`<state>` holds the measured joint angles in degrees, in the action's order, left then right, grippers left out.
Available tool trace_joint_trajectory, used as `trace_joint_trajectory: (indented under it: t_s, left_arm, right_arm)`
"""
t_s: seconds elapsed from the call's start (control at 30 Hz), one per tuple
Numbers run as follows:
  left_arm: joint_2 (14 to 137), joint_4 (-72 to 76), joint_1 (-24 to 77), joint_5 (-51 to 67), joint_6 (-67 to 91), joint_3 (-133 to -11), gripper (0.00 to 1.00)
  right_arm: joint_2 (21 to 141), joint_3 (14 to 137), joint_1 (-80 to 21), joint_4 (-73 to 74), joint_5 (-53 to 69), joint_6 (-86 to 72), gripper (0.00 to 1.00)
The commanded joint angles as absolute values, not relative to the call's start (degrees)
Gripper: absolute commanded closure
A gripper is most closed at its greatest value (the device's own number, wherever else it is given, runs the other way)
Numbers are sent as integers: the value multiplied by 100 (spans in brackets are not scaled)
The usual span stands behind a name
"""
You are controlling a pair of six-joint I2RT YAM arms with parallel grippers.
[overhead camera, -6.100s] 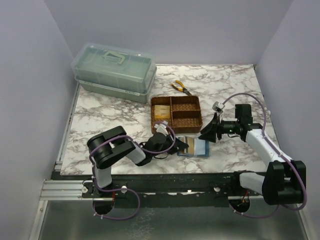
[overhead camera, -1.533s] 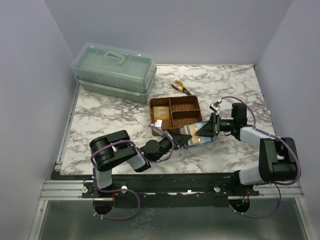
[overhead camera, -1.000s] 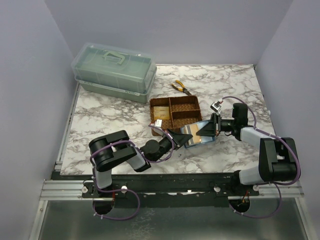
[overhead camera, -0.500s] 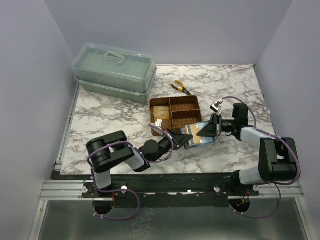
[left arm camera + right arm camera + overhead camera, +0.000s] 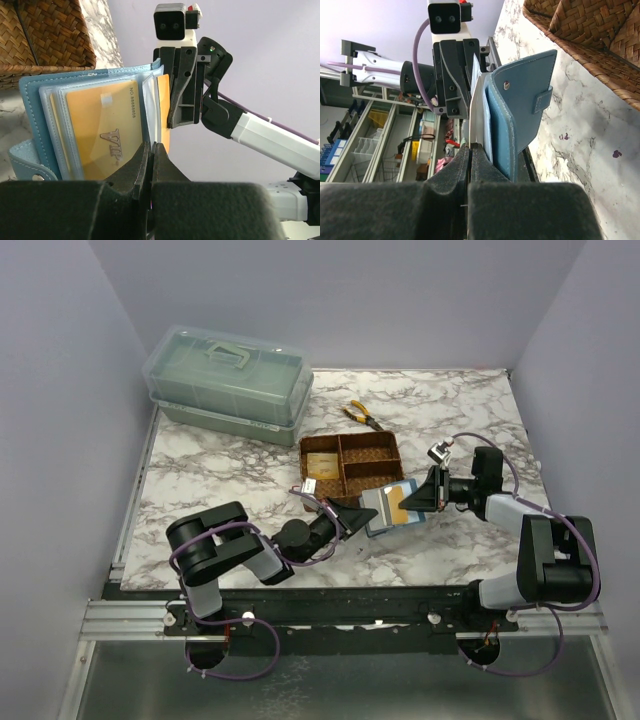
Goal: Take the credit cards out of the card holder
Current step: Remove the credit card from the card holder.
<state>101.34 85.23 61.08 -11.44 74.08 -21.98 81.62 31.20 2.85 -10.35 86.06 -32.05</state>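
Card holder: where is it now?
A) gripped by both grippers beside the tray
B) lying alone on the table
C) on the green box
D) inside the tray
A: the left gripper and right gripper are both shut on the card holder, next to the tray.
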Motion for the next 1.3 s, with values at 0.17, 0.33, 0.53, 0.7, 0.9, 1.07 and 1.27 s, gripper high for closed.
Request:
trace_joint_trajectory:
  t_s: [0.17, 0.33, 0.53, 0.7, 0.9, 1.07, 1.27]
  left_arm:
    - [10032, 9490, 6059, -1221, 7348, -2101, 99]
    - [9867, 9488, 6054, -1247, 7292, -1965, 100]
    - [9767, 9485, 6045, -1240, 7264, -1894, 100]
    - [9785, 9488, 6048, -1230, 7310, -1849, 100]
    - [9830, 9483, 6047, -1210, 7384, -1800, 100]
    - [10046, 9489, 6047, -1068, 7513, -1898, 100]
    - [10632, 9485, 6047, -752, 7813, -2216, 100]
  right_arm:
    - [8122, 3247, 323, -637, 8736, -2765, 100]
    - [8089, 3260, 334, -499, 8675, -2629, 100]
    - [8086, 3277, 343, -431, 8689, -2580, 100]
    - [7997, 3287, 383, -447, 8775, -2584, 100]
    - [7919, 3271, 489, -457, 8824, -2586, 100]
    - [7902, 3277, 499, -457, 8848, -2587, 100]
    - [7796, 3265, 537, -566, 8962, -2681, 100]
